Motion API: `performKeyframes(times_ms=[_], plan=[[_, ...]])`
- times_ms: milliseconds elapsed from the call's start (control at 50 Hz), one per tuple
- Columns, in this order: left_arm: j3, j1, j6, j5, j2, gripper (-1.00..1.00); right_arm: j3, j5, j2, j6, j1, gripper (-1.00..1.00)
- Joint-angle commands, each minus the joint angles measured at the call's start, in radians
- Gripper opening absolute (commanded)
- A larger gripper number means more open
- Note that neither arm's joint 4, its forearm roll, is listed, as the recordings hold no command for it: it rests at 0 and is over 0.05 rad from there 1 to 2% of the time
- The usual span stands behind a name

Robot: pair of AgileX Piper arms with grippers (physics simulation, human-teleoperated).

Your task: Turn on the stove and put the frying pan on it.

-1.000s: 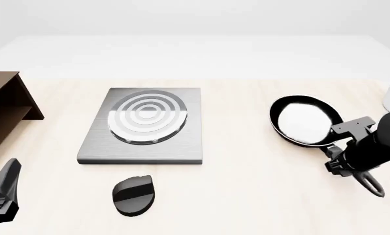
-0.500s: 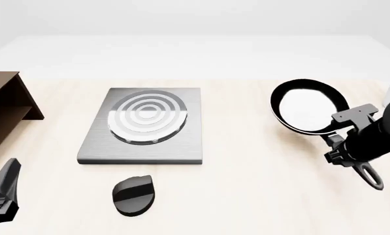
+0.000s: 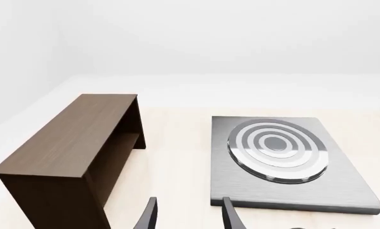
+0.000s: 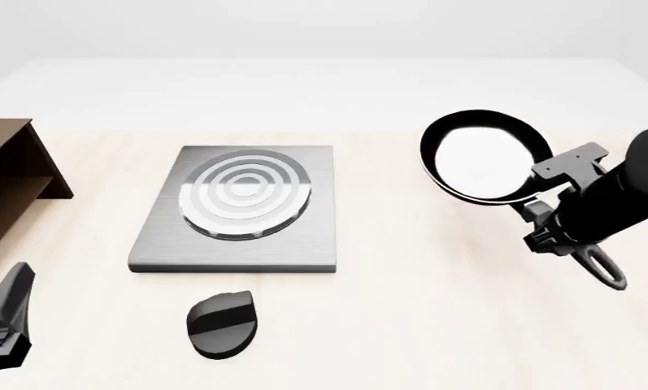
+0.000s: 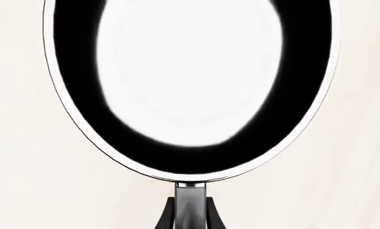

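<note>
right gripper (image 4: 543, 213) clamps the pan (image 4: 482, 157) by its handle, held above the desk (image 4: 410, 309) right of the stove (image 4: 239, 208). left gripper (image 3: 188, 218) sits open, holding nothing.

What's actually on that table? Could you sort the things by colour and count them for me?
Black: 2, the frying pan and the oval knob
Grey: 1, the stove
Brown: 1, the wooden shelf
White: 1, the cup
Total: 5 things, leaving out the two robot arms.
</note>
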Motion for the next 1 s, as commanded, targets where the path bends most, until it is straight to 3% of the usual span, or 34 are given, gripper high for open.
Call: performKeyframes(times_ms=[20, 1000], plan=[[0.000, 0.000, 0.003, -0.001, 0.000, 1.00, -0.079, 0.066, -0.005, 0.021, 0.093, -1.00], [0.000, -0.001, 0.006, -0.002, 0.000, 1.00, -0.611, 0.334, 0.298, 0.078, 0.517, -1.00]])
